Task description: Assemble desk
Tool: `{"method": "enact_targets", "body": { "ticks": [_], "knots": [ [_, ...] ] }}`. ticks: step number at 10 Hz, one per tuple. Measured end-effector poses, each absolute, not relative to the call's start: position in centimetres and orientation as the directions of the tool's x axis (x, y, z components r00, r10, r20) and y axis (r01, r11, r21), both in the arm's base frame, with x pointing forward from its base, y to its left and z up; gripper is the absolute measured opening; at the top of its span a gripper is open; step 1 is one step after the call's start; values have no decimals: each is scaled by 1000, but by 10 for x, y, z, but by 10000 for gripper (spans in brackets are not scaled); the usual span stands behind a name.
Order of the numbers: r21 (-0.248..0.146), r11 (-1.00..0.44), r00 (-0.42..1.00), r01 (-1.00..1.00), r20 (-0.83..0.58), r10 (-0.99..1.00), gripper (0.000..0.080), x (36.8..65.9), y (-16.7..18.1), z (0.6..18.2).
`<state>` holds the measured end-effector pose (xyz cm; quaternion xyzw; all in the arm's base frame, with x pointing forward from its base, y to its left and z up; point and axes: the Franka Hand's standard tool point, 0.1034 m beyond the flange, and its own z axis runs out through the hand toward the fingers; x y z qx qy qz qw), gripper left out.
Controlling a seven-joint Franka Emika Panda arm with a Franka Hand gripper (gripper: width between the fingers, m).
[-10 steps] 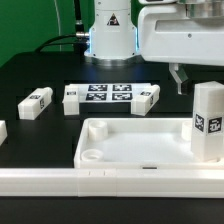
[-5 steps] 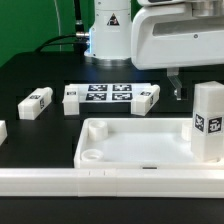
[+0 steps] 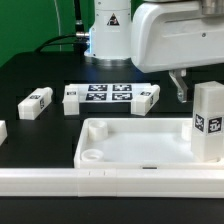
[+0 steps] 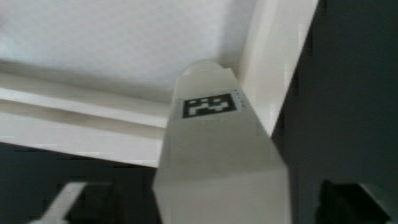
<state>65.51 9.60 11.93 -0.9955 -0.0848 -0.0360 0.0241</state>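
Note:
The desk's white tabletop tray (image 3: 140, 150) lies at the front with a round socket (image 3: 92, 156) in its near corner. One white block leg (image 3: 208, 120) stands upright with its tag at the tray's corner on the exterior view's right. My gripper (image 3: 180, 85) hangs just behind and above that leg's top, open and empty. In the wrist view the same leg (image 4: 214, 130) rises between my dark fingers (image 4: 347, 205), with the tray (image 4: 107, 50) beyond.
The marker board (image 3: 100, 95) lies behind the tray. Loose legs lie at its ends (image 3: 148, 97) (image 3: 70, 98), one further left (image 3: 36, 102) and one at the left edge (image 3: 2, 131). A long white rail (image 3: 60, 182) runs along the front.
My gripper has turned in place. The hand fills more of the exterior view. The parts on the table have not moved.

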Motion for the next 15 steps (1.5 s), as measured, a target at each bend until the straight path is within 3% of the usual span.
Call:
{"method": "enact_targets", "body": {
  "ticks": [1, 2, 6, 10, 15],
  "knots": [
    [-42, -985, 983, 168, 76, 165, 372, 655, 96, 119],
    [-42, -985, 983, 168, 76, 165, 288, 655, 96, 119],
    [-46, -989, 988, 139, 74, 135, 289, 655, 96, 119],
    [-84, -947, 948, -309, 49, -314, 289, 655, 94, 118],
    [-122, -665, 669, -737, 9, -743, 291, 656, 92, 117]
  ]
}}
